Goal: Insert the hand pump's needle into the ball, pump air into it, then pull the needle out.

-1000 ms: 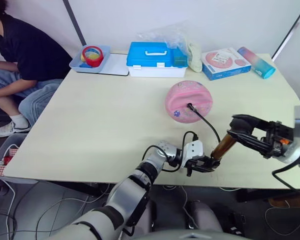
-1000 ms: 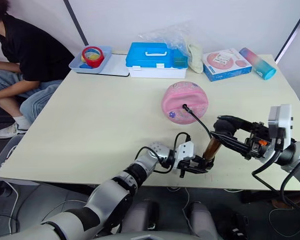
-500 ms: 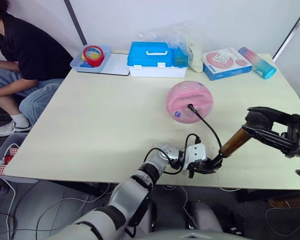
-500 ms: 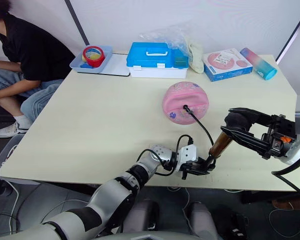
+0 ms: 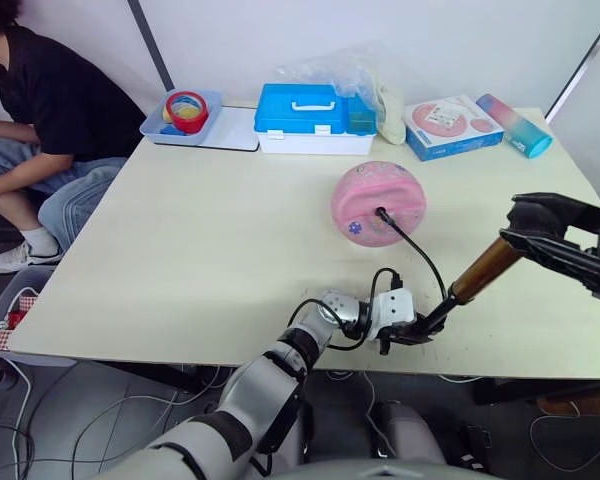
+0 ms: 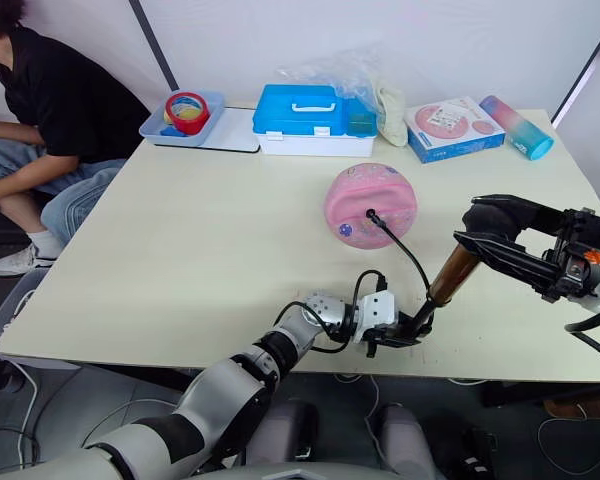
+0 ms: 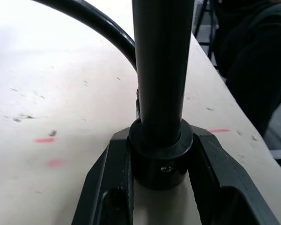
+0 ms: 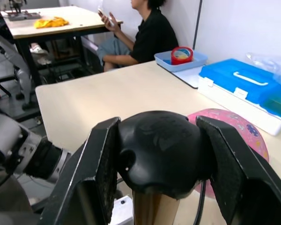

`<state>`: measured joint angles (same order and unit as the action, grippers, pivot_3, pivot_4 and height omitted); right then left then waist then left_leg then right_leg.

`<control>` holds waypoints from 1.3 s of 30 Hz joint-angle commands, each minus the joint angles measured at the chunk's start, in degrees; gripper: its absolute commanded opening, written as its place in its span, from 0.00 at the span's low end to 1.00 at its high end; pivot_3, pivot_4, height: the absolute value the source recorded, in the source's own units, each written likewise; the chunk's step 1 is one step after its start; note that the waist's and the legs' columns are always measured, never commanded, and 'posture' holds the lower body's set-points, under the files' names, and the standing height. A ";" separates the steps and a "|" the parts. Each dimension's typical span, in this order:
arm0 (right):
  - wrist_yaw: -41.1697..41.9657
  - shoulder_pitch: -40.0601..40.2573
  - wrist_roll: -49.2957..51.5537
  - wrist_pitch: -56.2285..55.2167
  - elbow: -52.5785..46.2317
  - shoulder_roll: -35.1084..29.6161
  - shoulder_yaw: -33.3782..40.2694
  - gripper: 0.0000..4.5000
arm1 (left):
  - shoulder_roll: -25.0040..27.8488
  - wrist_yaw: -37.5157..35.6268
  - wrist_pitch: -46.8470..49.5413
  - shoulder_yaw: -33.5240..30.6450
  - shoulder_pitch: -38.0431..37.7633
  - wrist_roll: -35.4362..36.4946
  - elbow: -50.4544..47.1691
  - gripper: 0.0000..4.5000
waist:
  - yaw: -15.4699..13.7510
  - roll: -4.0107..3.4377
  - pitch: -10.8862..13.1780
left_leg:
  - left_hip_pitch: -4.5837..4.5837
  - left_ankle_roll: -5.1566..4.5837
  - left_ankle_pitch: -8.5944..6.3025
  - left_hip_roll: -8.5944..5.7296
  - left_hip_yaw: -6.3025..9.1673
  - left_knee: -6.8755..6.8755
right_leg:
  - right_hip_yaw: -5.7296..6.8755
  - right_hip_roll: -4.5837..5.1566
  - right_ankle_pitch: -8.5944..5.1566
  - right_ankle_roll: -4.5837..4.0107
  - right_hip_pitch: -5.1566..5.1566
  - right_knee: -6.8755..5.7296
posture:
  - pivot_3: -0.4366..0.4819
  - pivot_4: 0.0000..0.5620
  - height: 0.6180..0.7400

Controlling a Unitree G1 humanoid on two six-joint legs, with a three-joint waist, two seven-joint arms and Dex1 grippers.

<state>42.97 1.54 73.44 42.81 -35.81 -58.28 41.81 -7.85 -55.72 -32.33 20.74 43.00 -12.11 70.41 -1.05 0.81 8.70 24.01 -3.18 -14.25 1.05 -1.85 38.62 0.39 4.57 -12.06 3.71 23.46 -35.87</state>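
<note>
Left eye view: the pink rubber ball (image 5: 378, 203) sits mid-counter (image 5: 210, 230), the thin black hose (image 5: 417, 255) plugged into its valve; the needle itself is hidden. The slim bronze-gold hand pump (image 5: 470, 283) slants from the counter's near edge up to the right. Left wrist view: the left gripper (image 7: 160, 176) fingers (image 7: 105, 183) pinch the pump's black base. Right wrist view: the right gripper (image 8: 160, 154) fingers (image 8: 102, 164) clamp the black handle knob.
</note>
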 commanded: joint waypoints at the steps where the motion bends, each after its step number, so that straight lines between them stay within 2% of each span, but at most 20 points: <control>1: -1.88 -1.77 0.88 -0.33 0.50 -1.35 4.20 0.46 | -0.73 2.02 -1.45 2.09 -0.19 -3.18 1.11 0.24 | 0.00 0.00 0.00 | 0.01 0.00 0.00 0.00 -0.01 0.00 | 0.00 0.00 0.00 0.00 0.00 0.00 | 0.48 0.27 1.00; 7: -2.31 -1.50 -0.87 -0.09 -0.24 -0.23 1.48 0.46 | -0.91 4.07 -1.26 2.02 0.15 -4.28 1.67 0.24 | 0.03 0.00 0.00 | 0.03 -0.02 -0.01 0.00 0.00 0.00 | 0.00 0.00 0.00 0.01 0.00 0.02 | 0.48 0.27 1.00; 17: 1.66 3.07 -11.82 -4.62 0.47 4.78 -7.11 0.46 | -1.09 3.00 -1.05 2.28 -0.15 -4.66 1.81 0.24 | 0.03 0.13 -0.06 | -0.03 -0.02 -0.01 0.00 0.00 0.01 | 0.02 -0.01 0.00 0.01 -0.03 0.01 | 0.48 0.27 1.00; 26: 5.27 6.76 -23.53 -12.44 5.94 10.96 -16.85 0.46 | -1.23 3.01 0.06 2.06 -0.23 -4.50 2.06 0.24 | 0.06 0.29 -0.13 | -0.08 -0.02 -0.01 0.00 0.04 0.02 | 0.05 -0.02 0.00 0.00 -0.08 0.01 | 0.48 0.27 1.00; 39: 6.89 8.34 -35.19 -22.67 14.02 18.68 -25.76 0.46 | -1.53 3.21 2.81 1.10 0.06 -3.20 2.00 0.24 | 0.11 0.43 -0.25 | -0.16 -0.02 -0.01 0.03 0.03 0.05 | 0.07 -0.04 0.00 0.00 -0.12 0.00 | 0.48 0.27 1.00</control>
<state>50.23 8.92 41.26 20.23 -23.98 -39.38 16.34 -7.90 -51.82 -30.62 20.65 43.04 -13.49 71.22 -0.94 1.24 8.46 23.83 -3.19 -14.26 1.09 -1.83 38.69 0.46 4.53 -12.06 3.72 23.32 -35.87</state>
